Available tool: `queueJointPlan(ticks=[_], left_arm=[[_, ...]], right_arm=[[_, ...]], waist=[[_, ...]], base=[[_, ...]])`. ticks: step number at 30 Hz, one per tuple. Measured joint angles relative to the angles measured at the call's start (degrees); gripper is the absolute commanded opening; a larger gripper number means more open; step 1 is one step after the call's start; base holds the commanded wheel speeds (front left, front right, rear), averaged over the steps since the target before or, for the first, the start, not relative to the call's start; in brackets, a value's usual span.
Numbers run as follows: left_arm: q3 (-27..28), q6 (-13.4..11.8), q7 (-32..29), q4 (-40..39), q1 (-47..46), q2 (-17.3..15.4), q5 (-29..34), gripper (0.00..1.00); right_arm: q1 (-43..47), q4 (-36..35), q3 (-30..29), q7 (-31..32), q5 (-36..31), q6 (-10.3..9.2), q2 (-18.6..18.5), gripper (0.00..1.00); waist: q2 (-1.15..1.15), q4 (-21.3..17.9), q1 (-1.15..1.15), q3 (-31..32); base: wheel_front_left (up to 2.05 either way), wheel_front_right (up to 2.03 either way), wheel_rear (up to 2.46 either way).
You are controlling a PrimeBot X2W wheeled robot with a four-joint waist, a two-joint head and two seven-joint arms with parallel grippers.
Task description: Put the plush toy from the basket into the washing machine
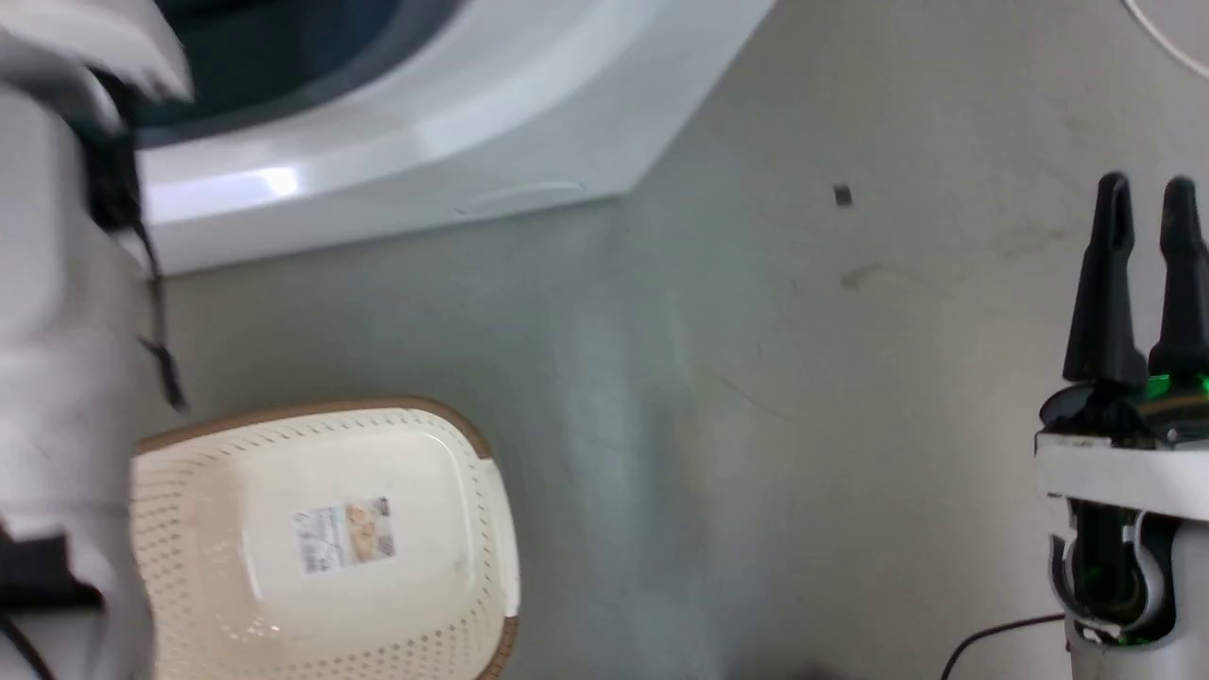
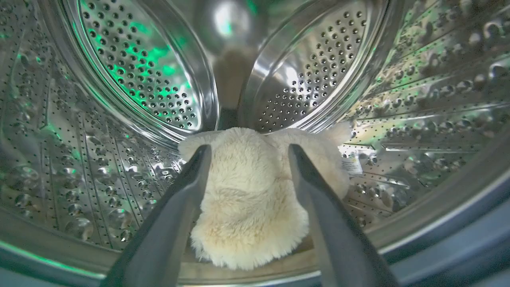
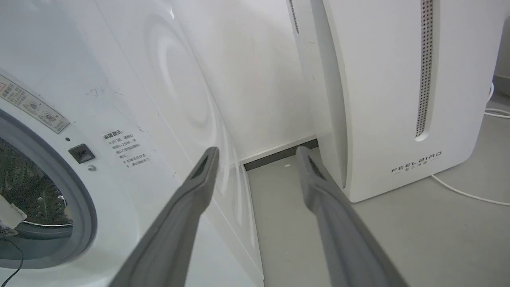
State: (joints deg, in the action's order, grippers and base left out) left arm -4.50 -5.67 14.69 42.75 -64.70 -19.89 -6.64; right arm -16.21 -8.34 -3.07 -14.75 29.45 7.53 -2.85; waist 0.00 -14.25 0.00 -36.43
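The fluffy beige plush toy [image 2: 247, 199] lies on the bottom of the washing machine's steel drum [image 2: 139, 71], just inside the front lip, its white tag [image 2: 351, 162] to the right. My left gripper [image 2: 249, 153] is open, its fingers spread on either side of the toy's upper part. In the head view the pale left forearm [image 1: 57, 331] reaches toward the washing machine [image 1: 397, 161]. The cream basket [image 1: 170, 529] stands on the floor at lower left with nothing in it, its bottom label [image 1: 345, 534] showing. My right gripper [image 1: 1148, 184] is open, pointing past the machine's front [image 3: 159, 99].
A white FEELBIRD appliance [image 3: 398, 99] stands to the right of the washing machine, with a narrow floor gap between them. A white cable [image 3: 466, 193] runs on the grey floor beside it. A black cable [image 1: 992, 633] curls near my right arm.
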Motion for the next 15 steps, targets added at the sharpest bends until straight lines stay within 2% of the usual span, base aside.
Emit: queueJointPlan(ticks=[15], left_arm=[[-0.7,-1.5,0.0,-16.1,25.9,7.0,1.7,1.0]], right_arm=[[6.0,3.9,-1.0,0.0,-8.6,0.0,0.0,1.0]], waist=[[0.0,8.6,-0.01,13.3]], base=[[0.0,0.0,0.0]])
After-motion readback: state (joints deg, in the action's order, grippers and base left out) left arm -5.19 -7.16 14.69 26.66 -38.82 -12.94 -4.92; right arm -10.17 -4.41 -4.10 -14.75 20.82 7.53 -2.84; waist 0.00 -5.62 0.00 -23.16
